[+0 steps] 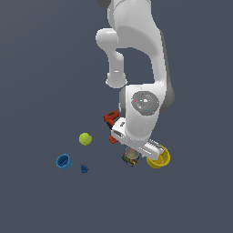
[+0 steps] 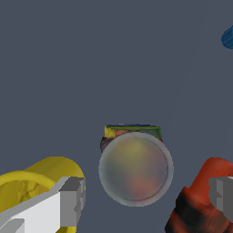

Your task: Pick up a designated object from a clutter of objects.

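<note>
The can stands upright, its silvery top facing the wrist camera and a strip of multicoloured label showing on its side. My gripper is open and hangs just above it. One finger is on the yellow bowl's side and the other finger is on the drill's side; neither touches the can. In the exterior view the can peeks out under the white hand, which hides most of the gripper.
A yellow bowl sits close beside the can, and the orange-red and black drill lies on its other side. Towards the exterior view's left are a tennis ball, a blue cup and a tiny blue piece.
</note>
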Robot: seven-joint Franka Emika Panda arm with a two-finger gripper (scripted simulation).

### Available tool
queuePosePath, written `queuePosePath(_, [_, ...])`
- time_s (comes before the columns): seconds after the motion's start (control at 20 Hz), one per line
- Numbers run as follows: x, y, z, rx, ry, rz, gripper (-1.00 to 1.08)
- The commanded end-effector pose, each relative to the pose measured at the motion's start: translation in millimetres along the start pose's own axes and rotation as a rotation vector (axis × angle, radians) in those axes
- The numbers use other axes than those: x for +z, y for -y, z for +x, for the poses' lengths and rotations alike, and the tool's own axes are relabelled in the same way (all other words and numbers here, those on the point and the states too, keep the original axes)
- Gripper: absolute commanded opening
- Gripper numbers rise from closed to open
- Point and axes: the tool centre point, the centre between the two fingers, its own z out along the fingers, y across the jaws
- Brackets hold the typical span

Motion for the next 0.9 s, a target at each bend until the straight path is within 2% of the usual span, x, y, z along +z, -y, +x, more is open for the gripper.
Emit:
queuePosePath(0.0, [5.5, 2.4, 0.5, 0.016, -0.001, 0.001, 1.00])
queuePosePath(0.4, [13.4, 2.5, 0.1, 0.018, 0.000, 0.001, 1.00])
queuePosePath(0.85, [54.3, 2.2, -0.3, 0.022, -0.001, 0.001, 1.00])
